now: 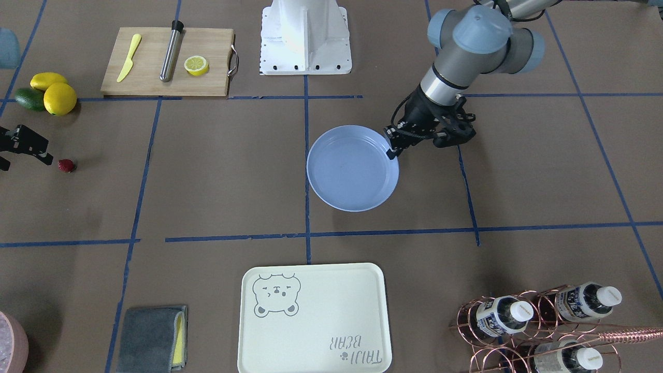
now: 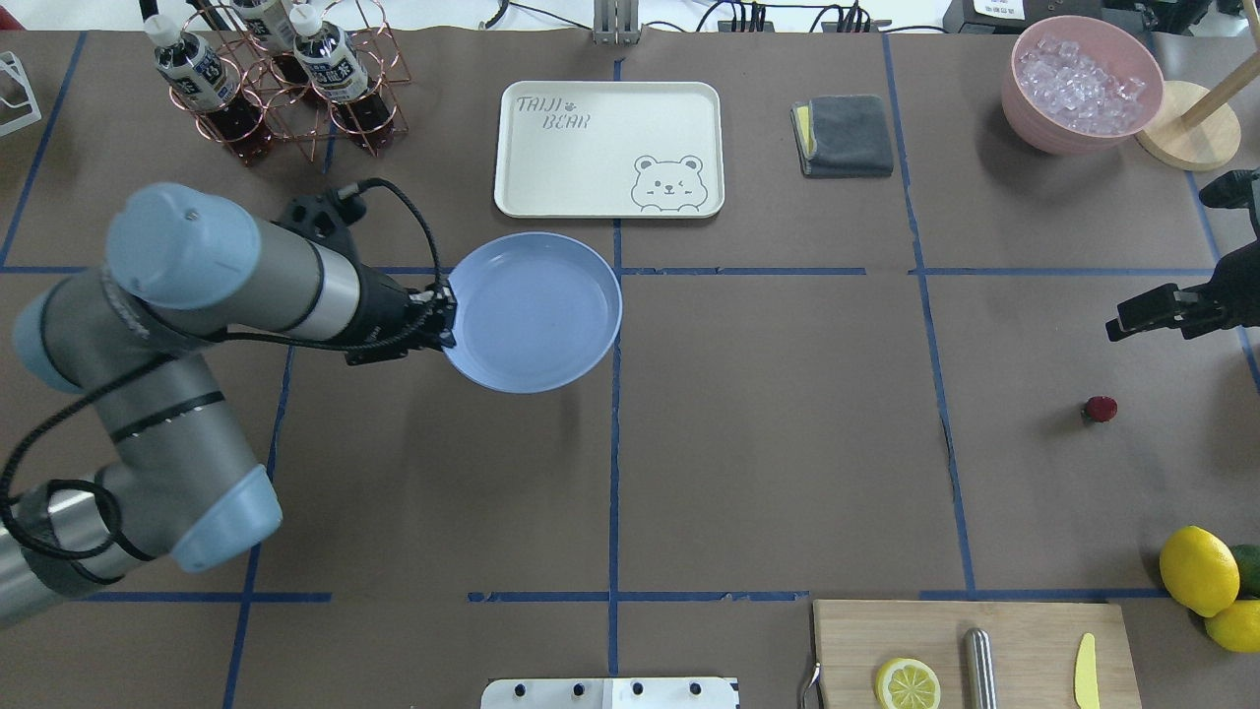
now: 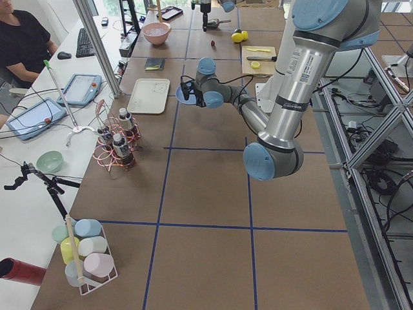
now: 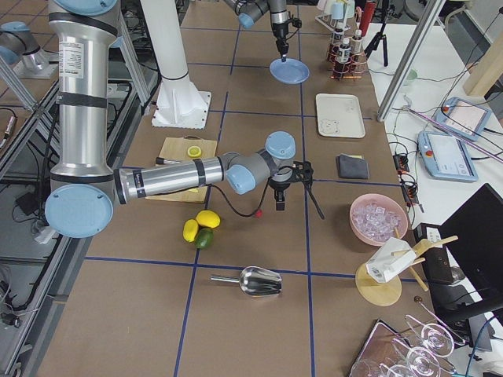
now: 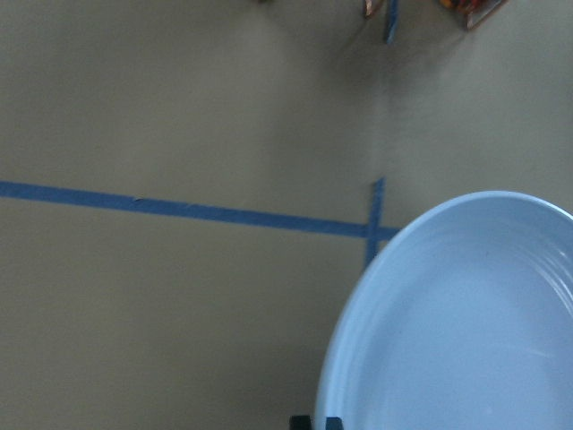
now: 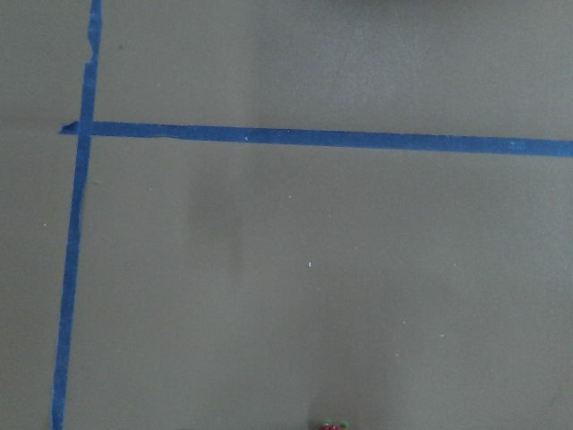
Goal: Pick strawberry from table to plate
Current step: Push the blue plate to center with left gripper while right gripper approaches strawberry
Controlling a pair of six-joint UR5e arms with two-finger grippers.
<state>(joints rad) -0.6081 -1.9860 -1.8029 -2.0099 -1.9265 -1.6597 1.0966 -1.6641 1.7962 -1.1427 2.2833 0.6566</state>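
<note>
A robotics lab: tape-gridded table (image 2: 787,443), aluminium framing (image 3: 97,45), a side desk (image 3: 26,206) with tablets (image 3: 31,120).

Left end effector (image 2: 450,321) pinching plate (image 2: 551,315) rim, right end effector (image 2: 1122,325) spread, hovering.

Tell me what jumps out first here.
The left gripper pinching the rim of the light-blue plate mid-table. Then the tiny red strawberry alone on the brown table, far out on the robot's right, near the right gripper.
</note>
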